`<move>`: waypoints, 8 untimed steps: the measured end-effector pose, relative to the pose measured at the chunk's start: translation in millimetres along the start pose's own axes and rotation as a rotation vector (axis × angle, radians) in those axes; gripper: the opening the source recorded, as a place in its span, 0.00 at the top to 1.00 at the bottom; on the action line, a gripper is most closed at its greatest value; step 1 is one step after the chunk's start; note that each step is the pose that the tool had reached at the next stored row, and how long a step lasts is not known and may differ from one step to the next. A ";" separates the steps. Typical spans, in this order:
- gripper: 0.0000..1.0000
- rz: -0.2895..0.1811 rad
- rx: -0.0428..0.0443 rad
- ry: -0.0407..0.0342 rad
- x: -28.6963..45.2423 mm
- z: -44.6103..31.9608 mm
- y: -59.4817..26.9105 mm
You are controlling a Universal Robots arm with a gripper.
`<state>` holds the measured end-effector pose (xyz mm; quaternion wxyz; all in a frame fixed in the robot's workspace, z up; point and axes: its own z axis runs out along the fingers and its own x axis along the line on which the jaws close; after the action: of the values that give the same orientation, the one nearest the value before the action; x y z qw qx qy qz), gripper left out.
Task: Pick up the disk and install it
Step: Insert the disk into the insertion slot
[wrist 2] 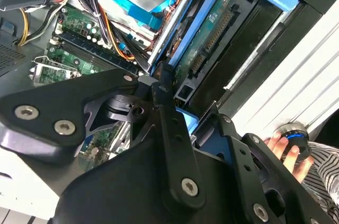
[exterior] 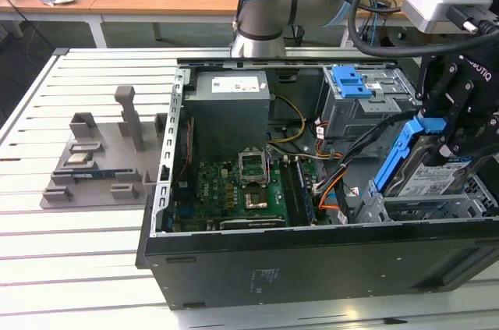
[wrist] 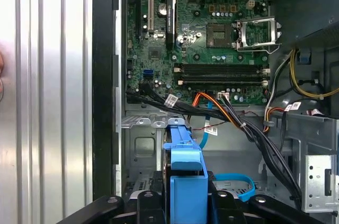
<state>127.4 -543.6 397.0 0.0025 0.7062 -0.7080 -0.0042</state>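
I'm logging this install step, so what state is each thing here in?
disk: tilted, held over the drive bay, not yet seated.
gripper: shut on the disk's blue rails.
computer case: lying on its side, panel off.
CPU socket: bare, its retention frame raised.
blue bracket: on top of the grey cage.

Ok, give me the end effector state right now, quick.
End effector: shut on the disk, holding it tilted by its blue rails over the drive cage in the computer case.
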 end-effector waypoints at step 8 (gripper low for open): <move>0.56 0.000 0.0000 0.0000 0.0 0.5 0.0</move>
<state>127.4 -543.6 396.4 0.0025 0.7062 -0.7080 -0.0043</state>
